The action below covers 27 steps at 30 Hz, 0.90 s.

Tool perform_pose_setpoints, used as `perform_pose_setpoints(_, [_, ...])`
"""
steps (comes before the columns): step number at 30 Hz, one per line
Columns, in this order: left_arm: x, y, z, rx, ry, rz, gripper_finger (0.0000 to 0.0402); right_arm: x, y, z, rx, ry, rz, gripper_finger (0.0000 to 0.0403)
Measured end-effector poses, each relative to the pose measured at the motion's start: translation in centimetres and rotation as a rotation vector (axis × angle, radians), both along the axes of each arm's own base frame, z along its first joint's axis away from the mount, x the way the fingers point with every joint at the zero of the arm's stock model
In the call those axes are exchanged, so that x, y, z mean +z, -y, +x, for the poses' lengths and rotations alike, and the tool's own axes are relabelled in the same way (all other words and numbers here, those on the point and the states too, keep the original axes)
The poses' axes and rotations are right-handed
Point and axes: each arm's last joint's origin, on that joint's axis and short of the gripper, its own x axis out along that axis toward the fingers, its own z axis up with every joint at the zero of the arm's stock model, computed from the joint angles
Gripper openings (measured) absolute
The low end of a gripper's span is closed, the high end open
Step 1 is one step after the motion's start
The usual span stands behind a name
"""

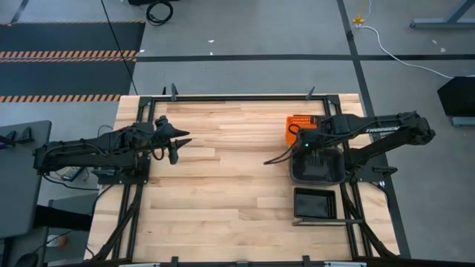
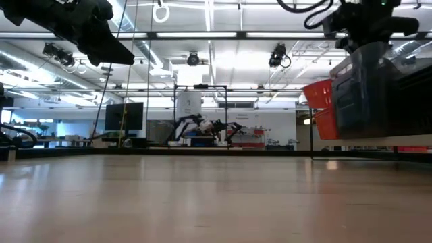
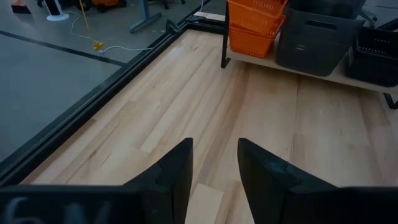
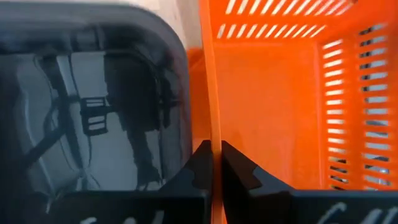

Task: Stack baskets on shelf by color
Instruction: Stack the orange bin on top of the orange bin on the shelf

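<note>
Orange basket (image 4: 280,106): slotted walls, on shelf (image 3: 298,67) at table's (image 1: 223,185) right side, touching grey basket (image 4: 93,99). My right claw (image 4: 216,163) pinches its rim. Left claw (image 3: 214,180) released, over bare table.

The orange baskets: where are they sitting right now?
In the high view the orange baskets sit at the shelf's far end on the table's right side, beside the dark grey baskets, with the right gripper shut on their rim.

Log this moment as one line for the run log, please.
left gripper: open, empty, hovering over table | right gripper: shut on orange basket wall, at shelf | grey basket: beside orange
</note>
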Motion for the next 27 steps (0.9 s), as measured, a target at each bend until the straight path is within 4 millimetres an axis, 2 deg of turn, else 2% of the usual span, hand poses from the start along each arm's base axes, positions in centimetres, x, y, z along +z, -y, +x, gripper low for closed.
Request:
perform_pose_setpoints(3, [0.0, 0.0, 0.0, 0.0, 0.0, 0.0, 0.0133, -0.4, 0.0, -0.6, -0.006, -0.007, 0.008, 0.0016])
perform_pose_setpoints(12, [0.0, 0.0, 0.0, 0.0, 0.0, 0.0, 0.0133, 0.8, 0.0, -2.1, -0.027, 0.082, 0.027, 0.0016])
perform_pose_setpoints(19, [0.0, 0.0, 0.0, 0.0, 0.0, 0.0, 0.0133, 0.9, -0.1, -2.0, -0.025, 0.116, 0.044, 0.0024])
perform_pose_setpoints(27, [0.0, 0.0, 0.0, 0.0, -0.001, 0.0, 0.0133, 0.0, -0.2, -1.9, -0.028, 0.082, 0.084, 0.0016])
